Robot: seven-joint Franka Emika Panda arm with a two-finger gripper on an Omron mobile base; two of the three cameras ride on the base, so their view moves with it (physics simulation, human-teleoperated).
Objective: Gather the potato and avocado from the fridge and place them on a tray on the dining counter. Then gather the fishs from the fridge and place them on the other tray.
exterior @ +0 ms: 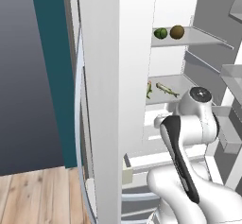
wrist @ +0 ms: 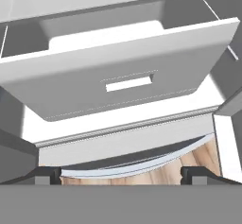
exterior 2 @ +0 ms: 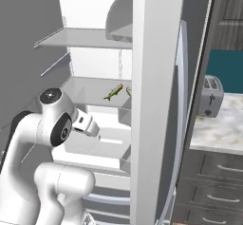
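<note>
Inside the fridge [exterior: 170, 10], fishs [exterior: 166, 89] lie above the wide, empty jaws.

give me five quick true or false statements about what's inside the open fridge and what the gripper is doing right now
1. The small dark green rounded avocado sits on the upper shelf beside a round brown potato. True.
2. The two slender grey-green fish lie on the same shelf as the avocado. False: they lie on the shelf below it.
3. The two-finger gripper is closed on a fish. False: its jaws are open and hold nothing.
4. In the hand view, a white fridge drawer with a slot handle lies ahead of the gripper. True.
5. A silver toaster stands inside the tall grey steel fridge. False: it stands on the marbled counter outside.
</note>
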